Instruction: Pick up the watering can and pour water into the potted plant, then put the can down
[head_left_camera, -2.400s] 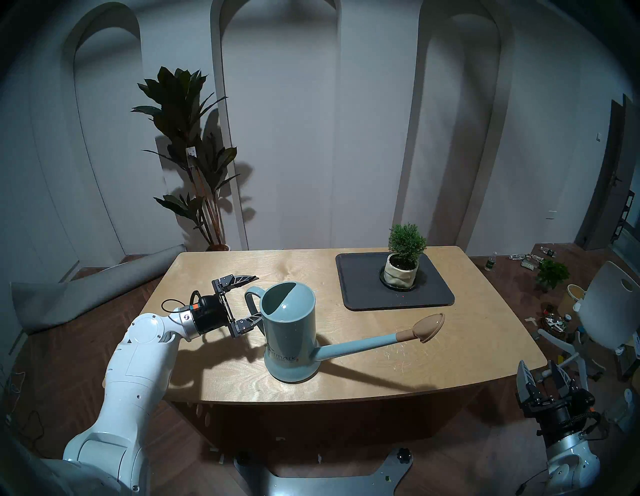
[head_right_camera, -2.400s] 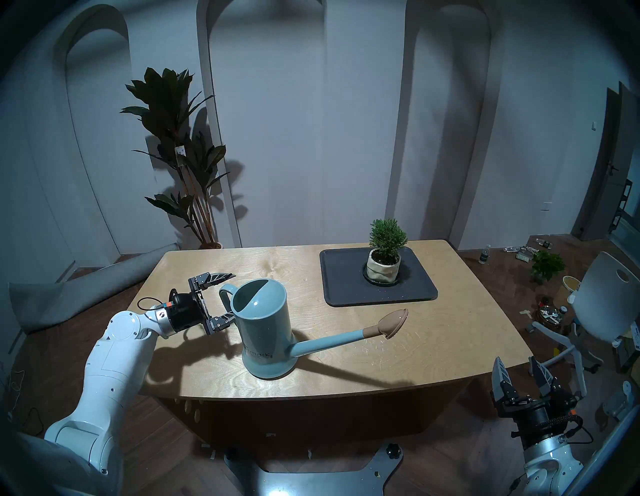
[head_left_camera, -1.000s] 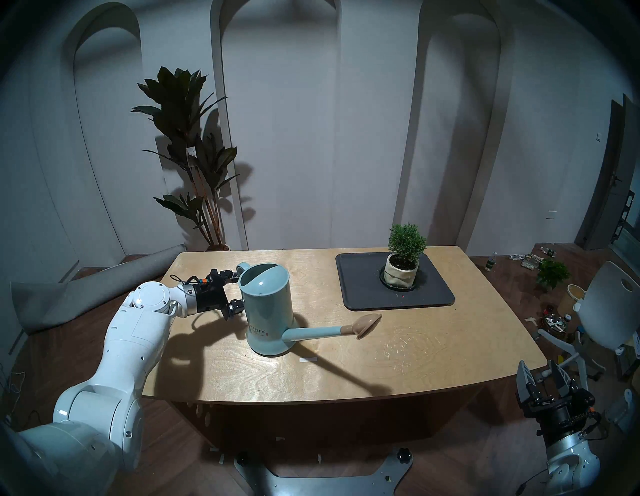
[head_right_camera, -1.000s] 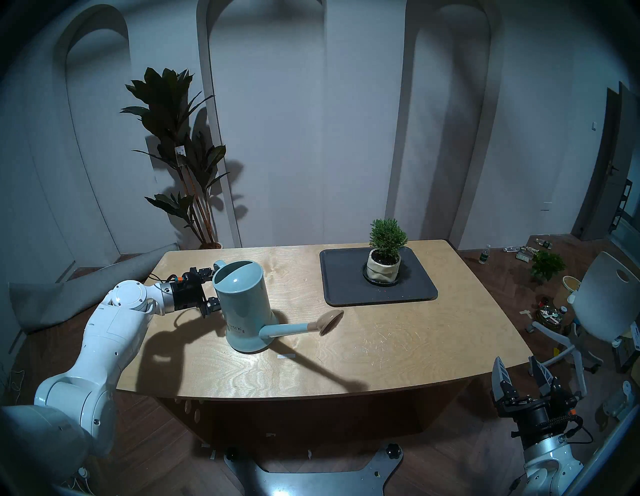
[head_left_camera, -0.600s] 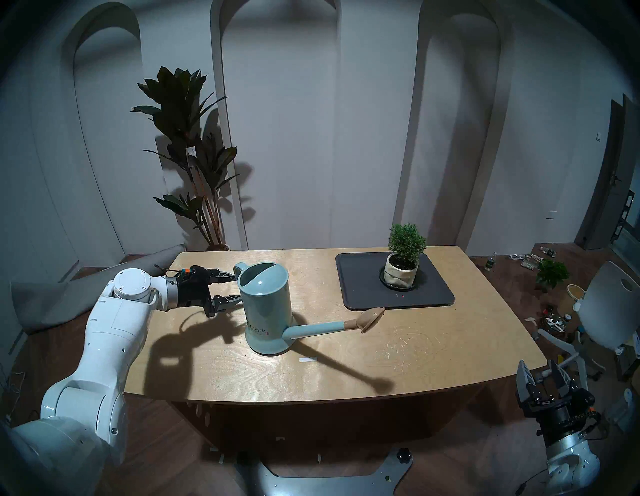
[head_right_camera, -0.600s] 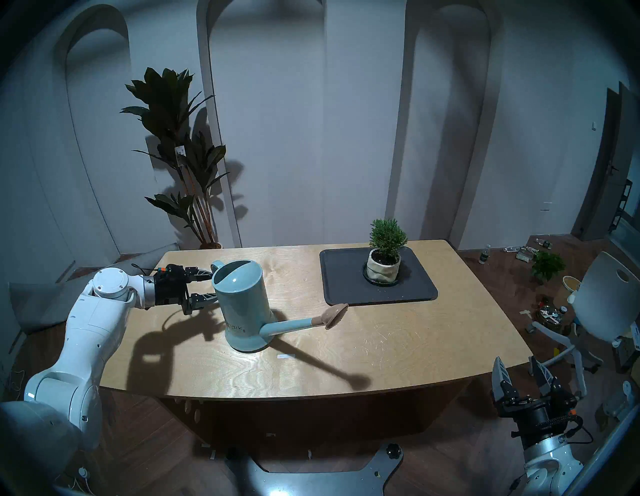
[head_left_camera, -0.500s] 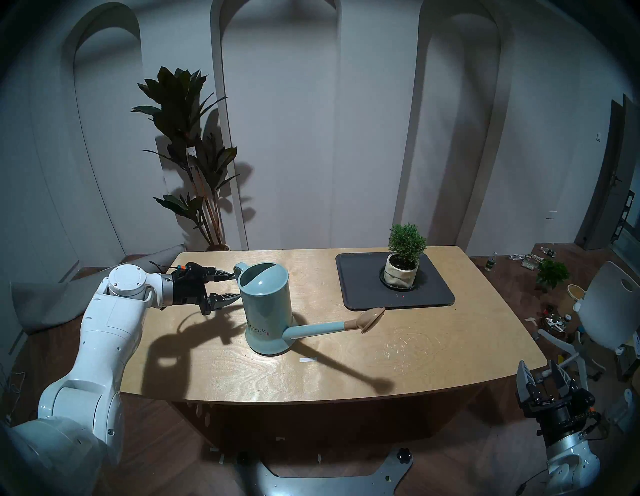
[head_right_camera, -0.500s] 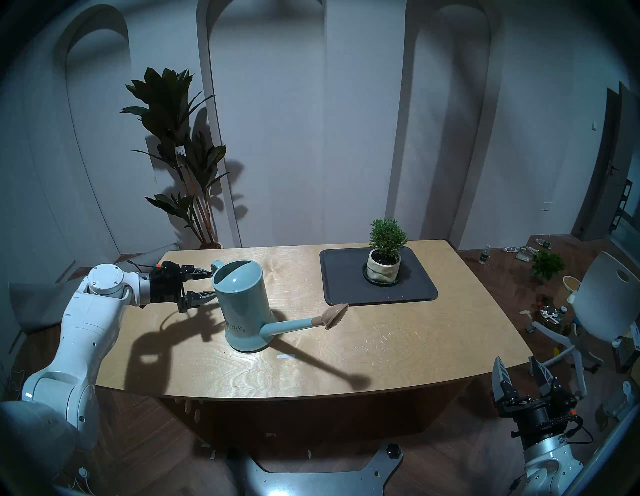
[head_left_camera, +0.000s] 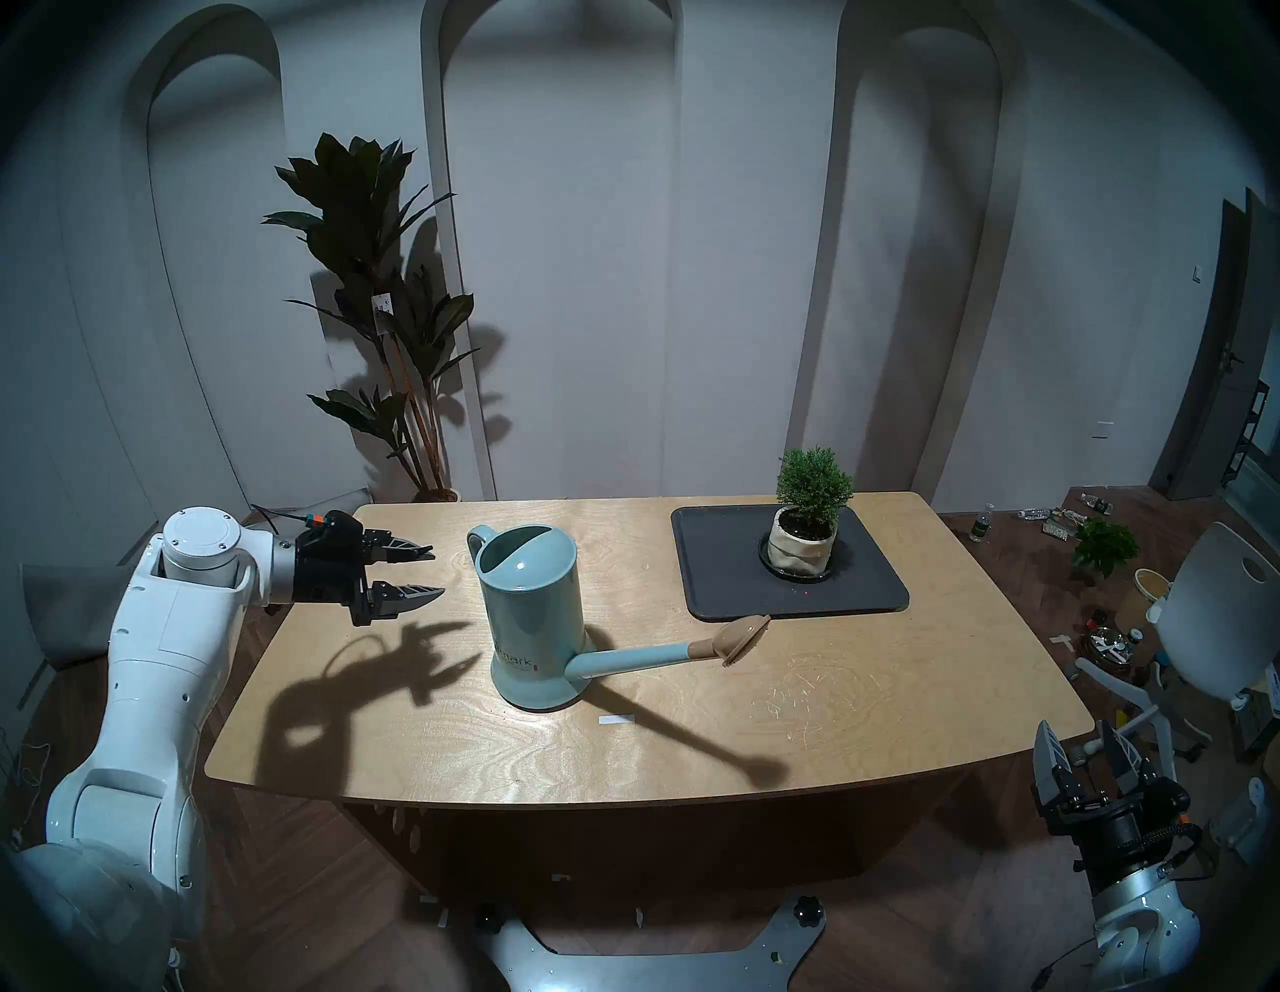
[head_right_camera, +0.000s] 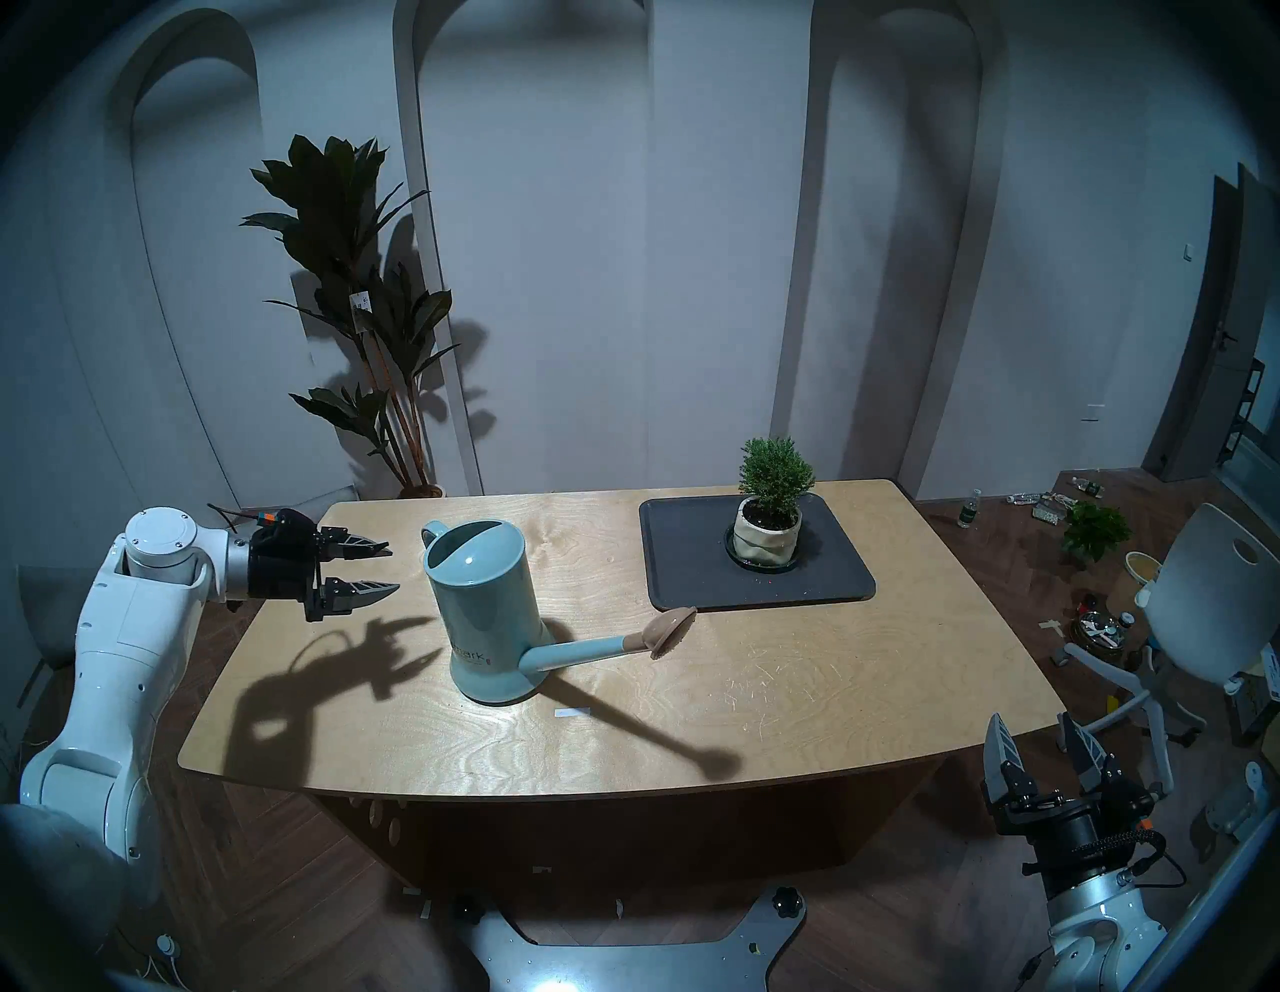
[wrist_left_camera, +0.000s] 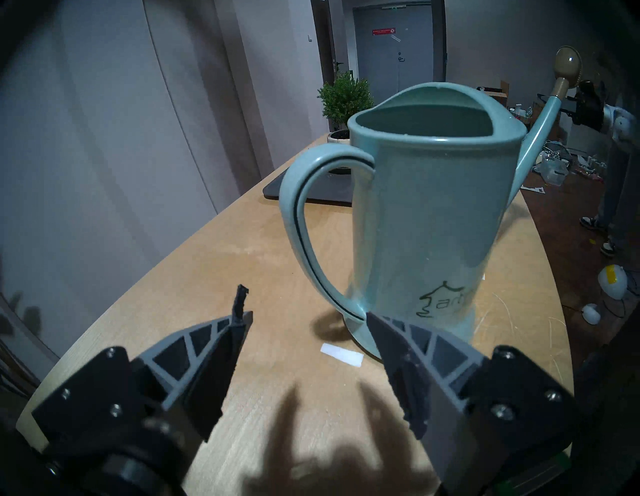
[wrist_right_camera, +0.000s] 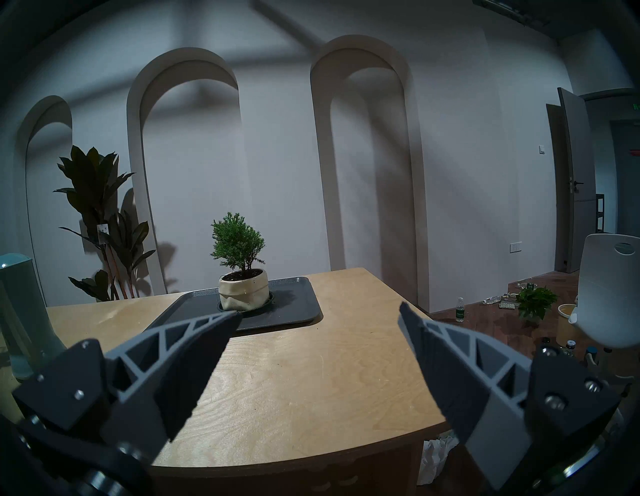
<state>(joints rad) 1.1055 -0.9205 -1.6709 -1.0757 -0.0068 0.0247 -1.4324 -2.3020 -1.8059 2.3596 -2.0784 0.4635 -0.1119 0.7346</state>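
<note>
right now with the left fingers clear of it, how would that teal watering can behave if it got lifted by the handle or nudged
The watering can looks rigid, so it likely won't flex. Its long spout sticks far out to one side, so lifted by the loop handle it would probably swing or tip spout-down. Its flared base suggests a nudge slides it rather than topples it. Whether it holds water can't be seen.

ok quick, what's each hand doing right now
left hand: open, empty, clear of the watering can
right hand: open, empty, beside the table

watering can (wrist_right_camera: 19, 311) cut off by left edge in right wrist view. its logo (wrist_left_camera: 446, 303) shows in left wrist view, just above right claw finger.
</note>
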